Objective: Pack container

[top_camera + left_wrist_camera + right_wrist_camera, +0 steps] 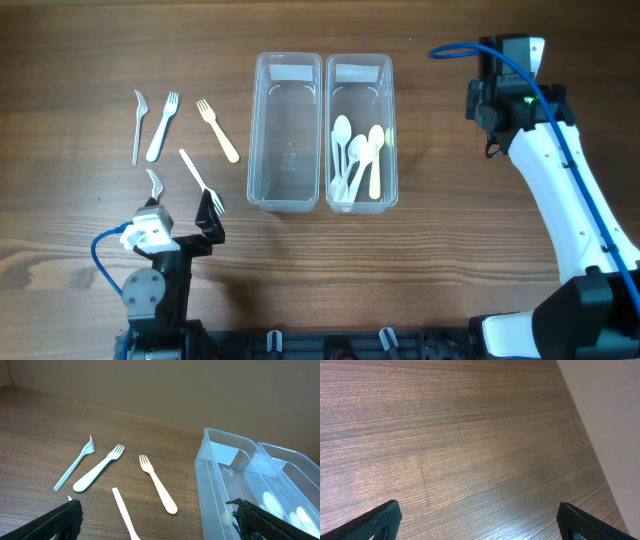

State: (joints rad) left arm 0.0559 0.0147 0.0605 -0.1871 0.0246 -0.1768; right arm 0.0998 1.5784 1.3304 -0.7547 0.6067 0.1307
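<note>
Two clear plastic containers stand side by side at the table's middle. The left one (287, 145) is empty; it also shows in the left wrist view (225, 485). The right one (386, 120) holds several white and cream spoons (355, 160). Left of them lie a clear fork (138, 125), a white fork (162, 127), a cream fork (218, 131) and a long white fork (198, 178). My left gripper (182, 212) (157, 527) is open and empty, held well above the table. My right gripper (492, 100) (480, 522) is open and empty over bare wood.
Another clear fork (155, 184) lies by the left gripper's left finger. In the left wrist view the clear fork (75, 462), white fork (97, 472) and cream fork (157, 485) lie ahead. A wall edge borders the table's far right.
</note>
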